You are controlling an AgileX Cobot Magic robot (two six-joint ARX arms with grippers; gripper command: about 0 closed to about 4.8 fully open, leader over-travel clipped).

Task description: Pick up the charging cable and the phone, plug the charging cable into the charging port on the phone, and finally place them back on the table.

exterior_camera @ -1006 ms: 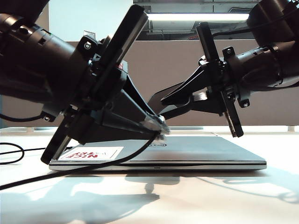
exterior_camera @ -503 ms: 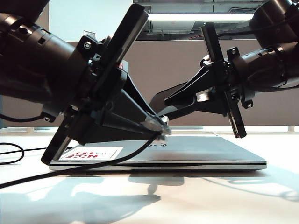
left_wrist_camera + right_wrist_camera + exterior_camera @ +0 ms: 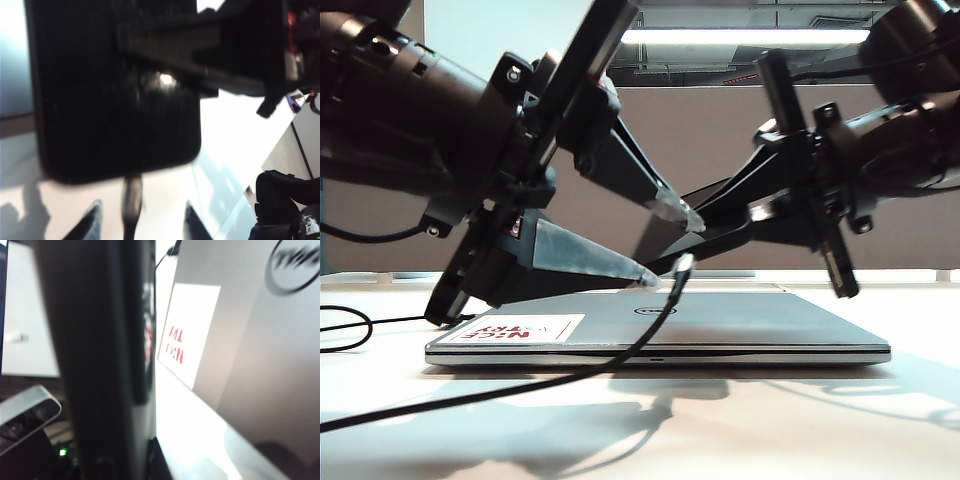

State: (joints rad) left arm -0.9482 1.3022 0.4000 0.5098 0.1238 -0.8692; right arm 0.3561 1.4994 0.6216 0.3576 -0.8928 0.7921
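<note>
Black and glossy, the phone [image 3: 117, 90] hung in the air above the silver laptop [image 3: 750, 325], gripped by the right gripper [image 3: 665, 235], whose jaws were clenched on the phone's sides as that arm reached in from the right of the exterior view. In the left wrist view the phone filled most of the picture, and the silvery plug tip of the charging cable [image 3: 131, 200] met its lower edge, where the charging port would sit; whether the plug was fully seated could not be told through the blur. From that plug the thin black cord [image 3: 500, 388] drooped across the front of the laptop and ran off over the white table [image 3: 740, 420] toward the left. The left gripper [image 3: 670, 240] stood just beside the plug with its two clear-tipped fingers [image 3: 675, 210] spread apart, one above and one below, released from the cable and touching nothing visible. On the laptop's lid lay a white sticker with red letters [image 3: 515, 329], and behind the table rose a grey-brown divider panel [image 3: 720, 150].
</note>
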